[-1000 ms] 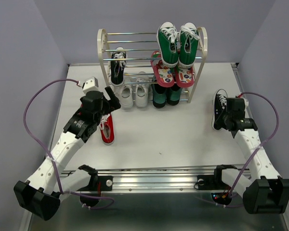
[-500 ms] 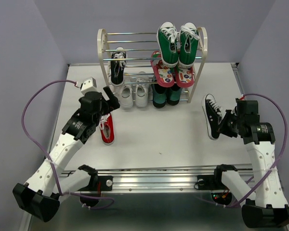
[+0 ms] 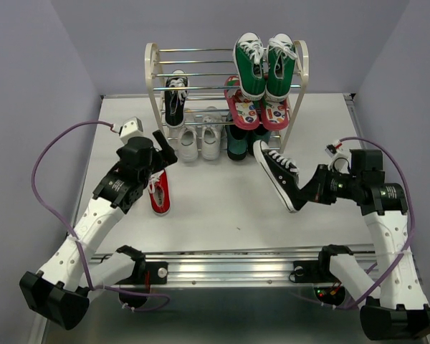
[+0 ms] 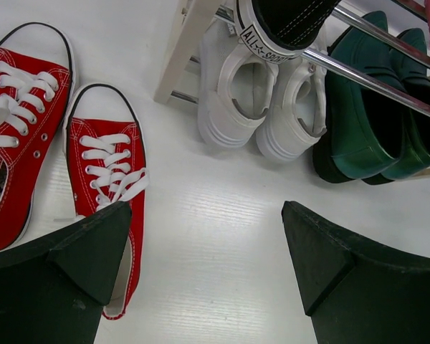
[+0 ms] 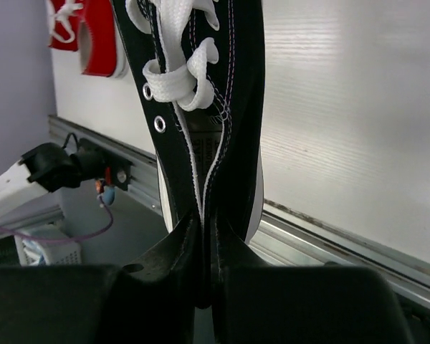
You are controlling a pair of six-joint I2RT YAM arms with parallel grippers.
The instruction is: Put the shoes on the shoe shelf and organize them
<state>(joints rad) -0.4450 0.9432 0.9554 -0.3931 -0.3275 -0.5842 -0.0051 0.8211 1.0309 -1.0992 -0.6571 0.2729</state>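
White worktop (image 3: 222, 215) is carrying the shoe shelf (image 3: 155, 79) at its far edge. Right claw (image 3: 312, 193) is clamping a black sneaker (image 3: 278, 174) by the heel, holding it tilted off the worktop, near-right of the shelf. Left claw (image 3: 166, 147) is hovering, fingers wide apart, over the red pair (image 3: 159, 192) at left.

Lavender walls (image 3: 29, 57), white tbl (image 3: 222, 208), prob. alu rail (image 3: 229, 259)

Jaws wide apart by red sneakers (image 4: 104, 179); white sneakers (image 4: 265, 107) under shelf rod (image 4: 373, 77)
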